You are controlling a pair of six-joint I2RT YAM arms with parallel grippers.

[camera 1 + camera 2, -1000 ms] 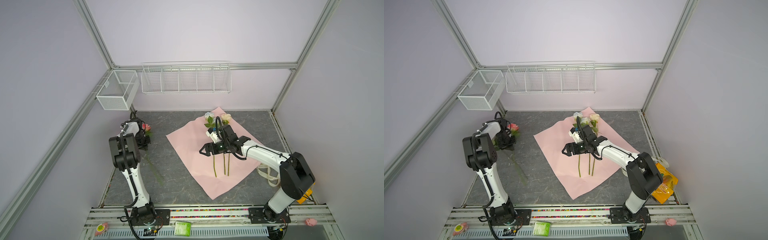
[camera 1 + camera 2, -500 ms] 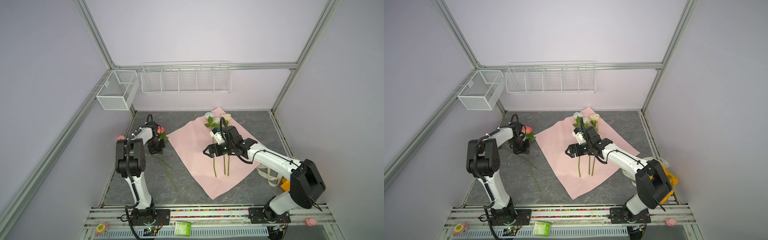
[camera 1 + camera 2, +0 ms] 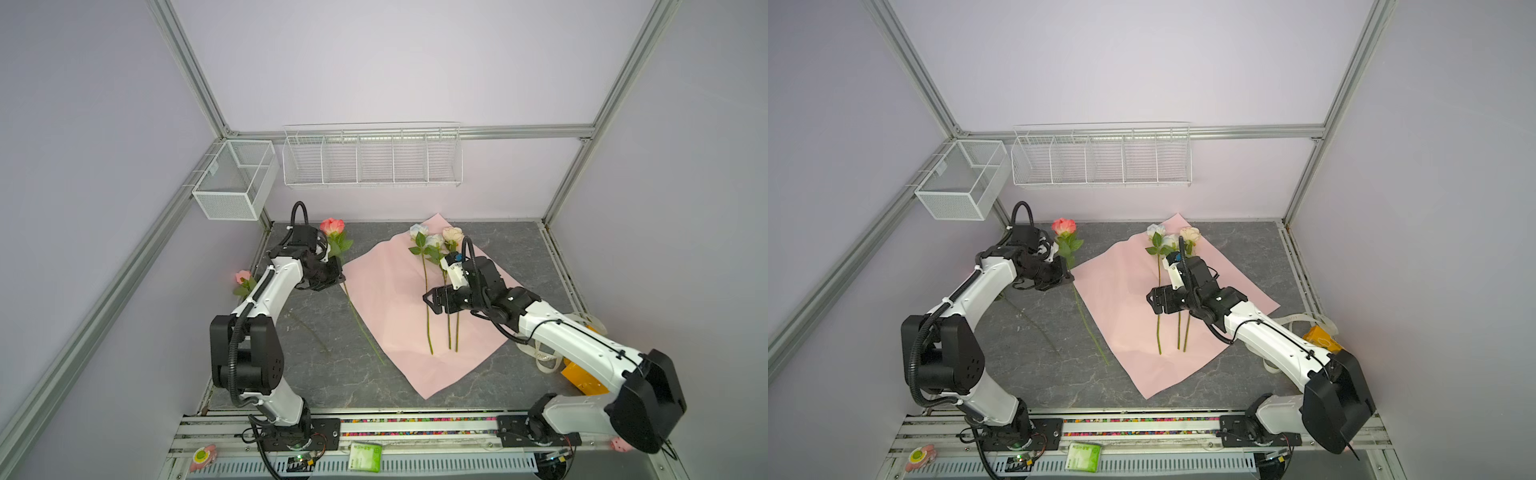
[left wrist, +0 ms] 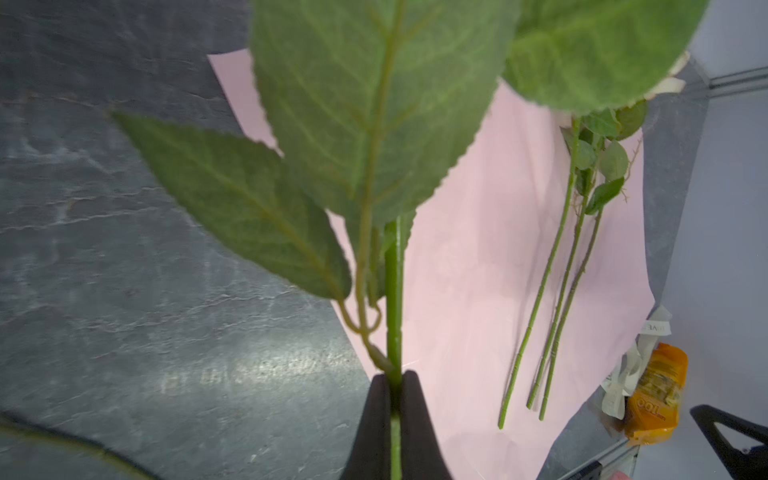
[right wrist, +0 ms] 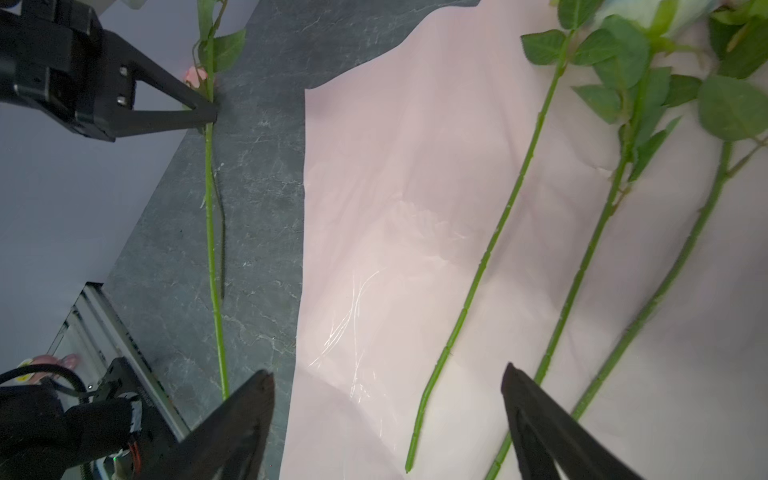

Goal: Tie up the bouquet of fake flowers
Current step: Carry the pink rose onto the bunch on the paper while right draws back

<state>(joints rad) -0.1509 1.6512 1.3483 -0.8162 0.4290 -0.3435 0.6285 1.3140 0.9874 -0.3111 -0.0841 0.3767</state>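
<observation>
The left gripper (image 4: 395, 380) was clamped on the green stem of a coral-pink artificial rose (image 3: 331, 226), which slanted over the grey stone-patterned surface (image 3: 324, 374) just beside the pale pink paper sheet (image 3: 386, 299). Three pale blue and cream artificial roses (image 3: 434, 241) lay side by side on that sheet. The right gripper (image 5: 386, 372) hung above their stems, jaws wide apart and empty.

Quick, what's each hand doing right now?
Left hand: closed on a rose stem.
Right hand: open, empty, over the pink paper.
</observation>
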